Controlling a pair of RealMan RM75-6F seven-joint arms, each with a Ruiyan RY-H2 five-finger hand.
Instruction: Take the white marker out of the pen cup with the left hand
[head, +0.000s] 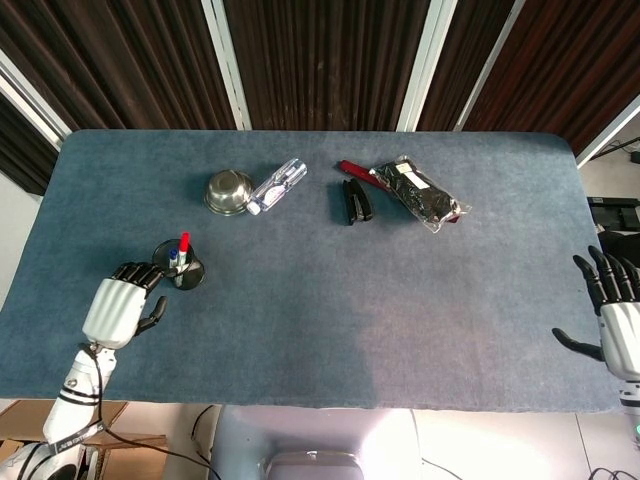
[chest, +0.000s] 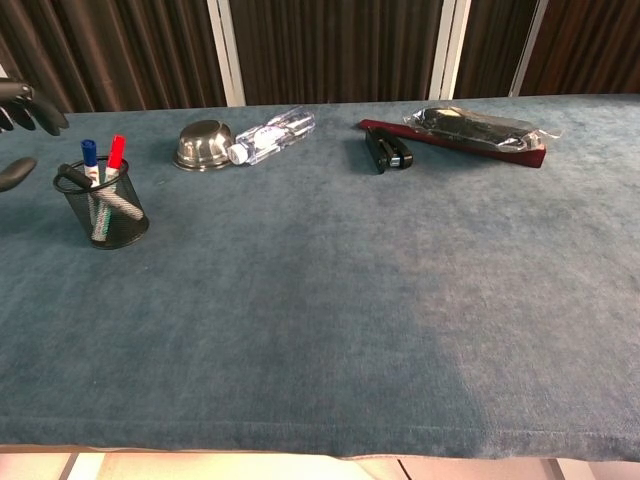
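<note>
Blue-grey felt bench (head: 330, 330), wide bare stretch along its near edge. Left robot hand (head: 120, 305) just beside one black mesh pen cup (chest: 102, 208), fingers apart, holding nothing. Cup holds three markers: white marker (chest: 106, 200) leaning inside, blue-capped, red-capped. Right robot hand (head: 618, 320) splayed, empty, off the right edge. Farther: one steel bowl (head: 229, 192), one bottle (head: 277, 185), one stapler (head: 356, 202), one plastic packet (head: 420, 193). No writing legible.
</note>
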